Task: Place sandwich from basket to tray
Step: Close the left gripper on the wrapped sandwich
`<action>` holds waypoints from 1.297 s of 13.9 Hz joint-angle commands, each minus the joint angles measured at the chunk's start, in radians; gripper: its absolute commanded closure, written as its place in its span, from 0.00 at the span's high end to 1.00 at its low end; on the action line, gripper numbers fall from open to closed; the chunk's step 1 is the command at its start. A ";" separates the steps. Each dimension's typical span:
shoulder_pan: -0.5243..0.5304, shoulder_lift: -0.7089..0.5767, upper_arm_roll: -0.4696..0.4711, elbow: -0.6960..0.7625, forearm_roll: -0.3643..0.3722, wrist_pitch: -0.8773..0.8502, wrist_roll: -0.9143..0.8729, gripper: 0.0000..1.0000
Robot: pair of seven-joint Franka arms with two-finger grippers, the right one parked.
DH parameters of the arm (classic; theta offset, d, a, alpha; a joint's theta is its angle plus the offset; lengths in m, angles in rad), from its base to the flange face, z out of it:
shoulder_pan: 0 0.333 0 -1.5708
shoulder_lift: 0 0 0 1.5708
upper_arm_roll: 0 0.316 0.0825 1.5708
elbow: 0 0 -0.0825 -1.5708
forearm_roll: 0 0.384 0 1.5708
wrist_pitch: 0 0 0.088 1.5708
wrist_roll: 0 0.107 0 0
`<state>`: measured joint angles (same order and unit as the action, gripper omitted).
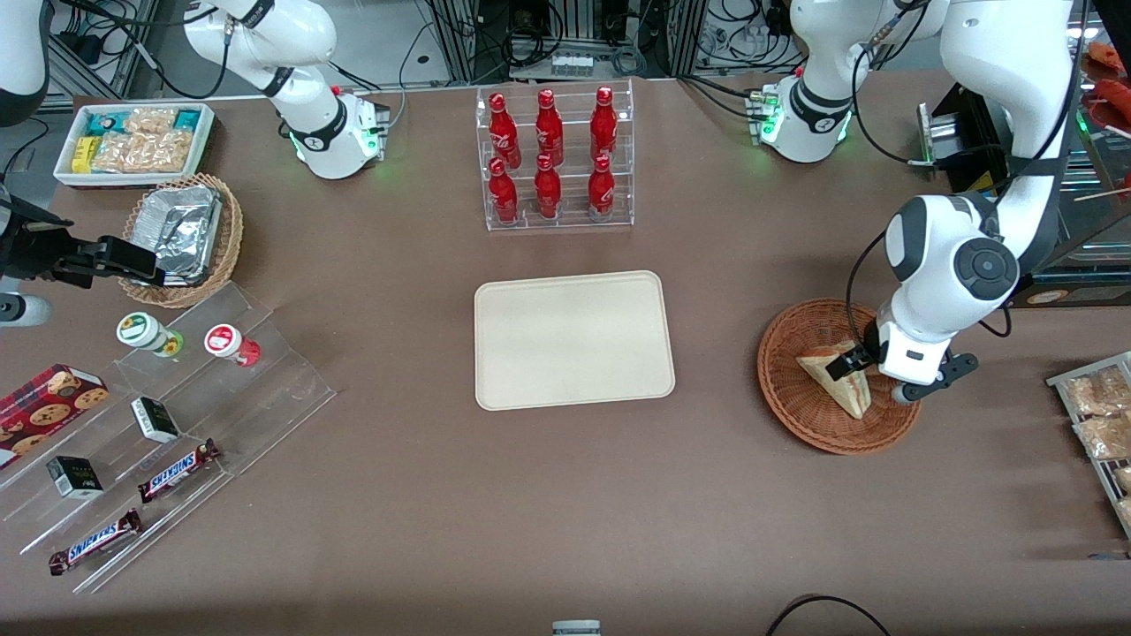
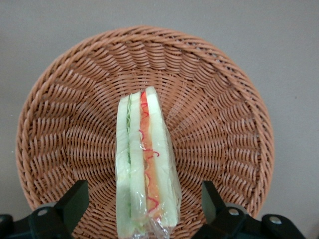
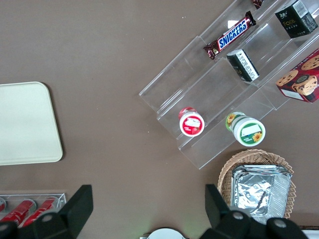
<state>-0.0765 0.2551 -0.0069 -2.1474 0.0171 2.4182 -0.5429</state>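
So the gripper (image 2: 142,206) is hanging low over the basket (image 1: 800,415) with its two black fingers (image 2: 75,201) spread wide, one on each side of the sandwich (image 2: 145,164) and neither one touching it; nothing's gripped yet. The sandwich sits between them, standing up on its edge inside the basket, filling side facing the wrist camera; from the front it's a pale triangular wedge (image 1: 838,375) right next to the fingers, leaning against the woven floor.

Texture-wise: soft pale bread slices with a green layer and a red-orange layer sandwiched in, the whole thing in clear crinkly plastic wrap; the basket (image 2: 219,114) is round, shallow, reddish-brown wicker with a tight radial weave and a thicker braided rim.

Further out, the tray (image 1: 573,340) is a flat cream rectangle with rounded corners and a low lip, lying mid-table, well apart from the basket toward the parked arm's end; a clear acrylic rack of red bottles (image 1: 552,159) stands farther from the front camera than the tray; everything's on a matte brown table (image 1: 565,512).
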 commanded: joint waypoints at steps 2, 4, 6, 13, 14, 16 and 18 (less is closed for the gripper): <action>-0.016 0.018 0.005 -0.049 -0.009 0.091 -0.020 1.00; -0.028 0.035 0.005 -0.052 -0.012 0.110 -0.023 0.99; -0.034 0.038 0.004 -0.051 -0.016 0.110 -0.038 0.66; -0.036 0.020 0.004 -0.045 -0.005 0.085 -0.048 0.00; -0.036 0.004 0.004 -0.034 0.000 0.053 -0.048 0.00; -0.037 -0.037 -0.001 0.029 0.004 -0.084 -0.029 0.00; -0.037 -0.083 -0.034 0.130 0.004 -0.288 0.004 0.00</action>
<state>-0.1009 0.2379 -0.0205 -2.1000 0.0157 2.2991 -0.5575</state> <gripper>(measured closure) 0.806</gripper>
